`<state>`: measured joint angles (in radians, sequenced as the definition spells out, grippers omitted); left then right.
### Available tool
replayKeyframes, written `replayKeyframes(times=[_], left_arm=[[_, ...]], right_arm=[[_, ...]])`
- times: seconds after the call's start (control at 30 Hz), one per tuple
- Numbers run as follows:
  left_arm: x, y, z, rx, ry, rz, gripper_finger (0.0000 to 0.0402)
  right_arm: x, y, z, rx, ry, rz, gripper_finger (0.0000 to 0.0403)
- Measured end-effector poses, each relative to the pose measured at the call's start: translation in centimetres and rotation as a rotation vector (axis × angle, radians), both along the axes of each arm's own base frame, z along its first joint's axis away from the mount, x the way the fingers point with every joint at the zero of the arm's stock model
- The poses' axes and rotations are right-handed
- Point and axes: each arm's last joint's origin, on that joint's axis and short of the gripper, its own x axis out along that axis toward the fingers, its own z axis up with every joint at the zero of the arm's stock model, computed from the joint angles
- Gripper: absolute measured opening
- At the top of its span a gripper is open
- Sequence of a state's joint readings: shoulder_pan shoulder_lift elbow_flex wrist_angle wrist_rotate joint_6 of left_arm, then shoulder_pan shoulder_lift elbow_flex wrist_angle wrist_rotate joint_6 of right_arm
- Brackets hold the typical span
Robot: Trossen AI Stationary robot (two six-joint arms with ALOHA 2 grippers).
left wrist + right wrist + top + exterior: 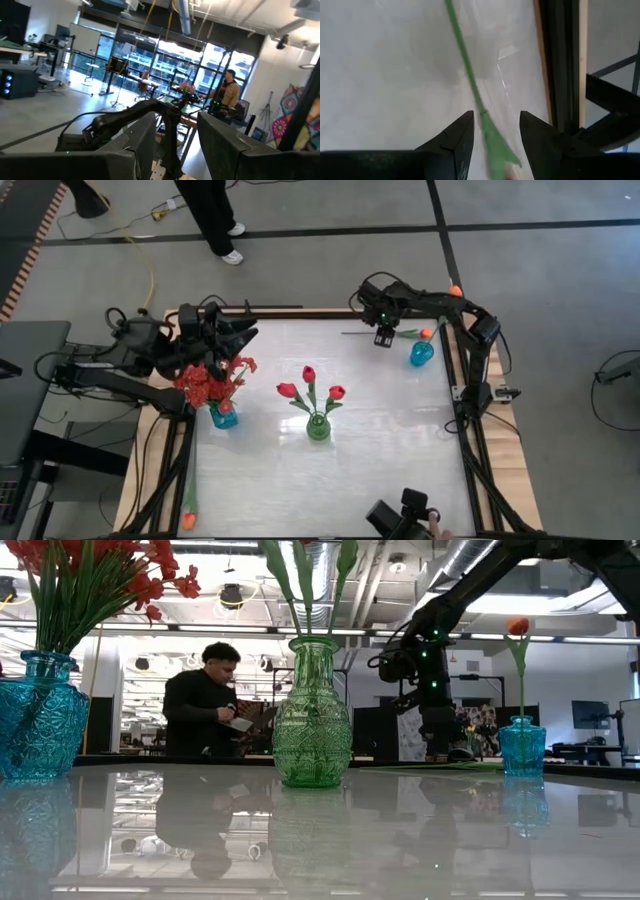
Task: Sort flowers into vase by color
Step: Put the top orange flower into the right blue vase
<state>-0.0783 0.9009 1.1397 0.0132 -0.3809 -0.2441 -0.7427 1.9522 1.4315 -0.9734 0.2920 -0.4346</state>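
No brand, label or writing can be read on anything here.

The right claw [384,338] hangs over the bench [380,470] at about one o'clock from the green vase [318,426], its arm bent in from the far right corner. In the right wrist view its fingers [457,139] stand apart, straddling a thin green stem [470,82] that lies flat on the bench, not pinched. That stem [385,333] runs toward an orange tulip head [426,333] lying beside the small blue vase [421,354] at two o'clock from the green vase; the low view shows one orange tulip [517,627] standing upright in that vase.

The left claw [238,337] is raised at ten o'clock, just beyond the red sprays [212,380], its fingers [137,145] parted and holding nothing.

The red sprays stand in the blue vase [224,417] at nine o'clock. Three red tulips [309,388] stand in the green vase at the centre. Another orange tulip [188,505] lies on the bench just inside the left frame at eight o'clock. A person [200,700] stands in the room behind.
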Motion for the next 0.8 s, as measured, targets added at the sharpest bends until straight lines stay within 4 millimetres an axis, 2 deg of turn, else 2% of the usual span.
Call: replayKeyframes(times=[0.47,0.63,0.8], left_arm=[[0.0,0.3,0.0,-0.047,-0.016,0.002,0.0134],[0.0,0.3,0.0,-0.049,-0.017,0.002,0.0134],[0.0,0.3,0.0,-0.051,-0.016,0.001,0.0134]], right_arm=[[-0.2,-1.4,-0.4,0.011,-0.060,0.059,0.0183],[0.0,-1.6,-3.5,0.101,0.014,0.059,0.0183],[0.5,-1.5,-5.9,0.082,0.137,0.062,0.0183]])
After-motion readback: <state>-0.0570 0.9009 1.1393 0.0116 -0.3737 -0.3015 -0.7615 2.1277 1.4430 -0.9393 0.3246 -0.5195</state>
